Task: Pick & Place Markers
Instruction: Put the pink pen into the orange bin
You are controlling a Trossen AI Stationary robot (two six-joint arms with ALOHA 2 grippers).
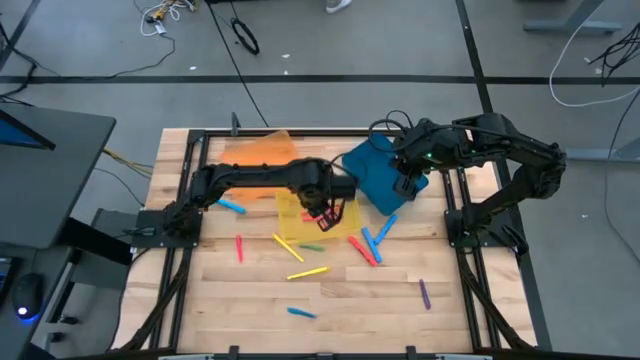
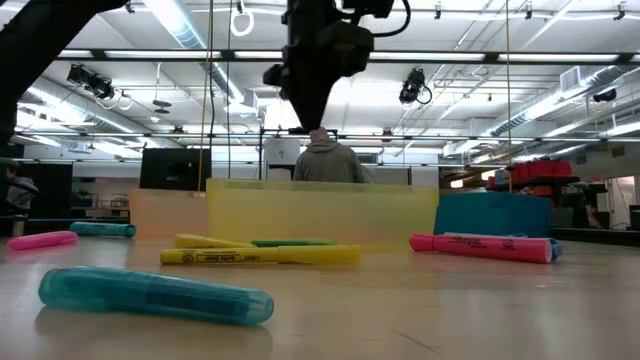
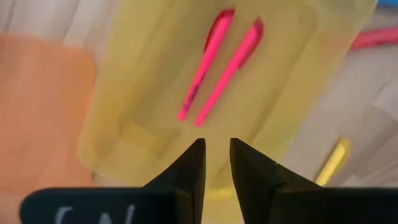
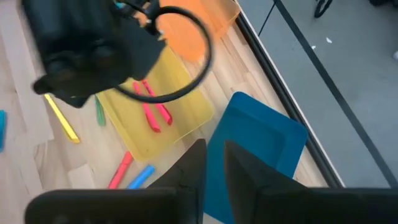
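Two pink markers [image 3: 217, 65] are seen lying side by side inside the yellow bin [image 3: 130, 106], above which the left gripper [image 3: 216, 163] is held empty, its fingers only narrowly parted. The right gripper [image 4: 214, 163], likewise empty and nearly closed, is poised over the blue bin [image 4: 261, 149]. Other markers are scattered across the wooden table [image 1: 340, 295]. Beyond, a person's back [image 2: 328, 160] is visible beneath ceiling lights.
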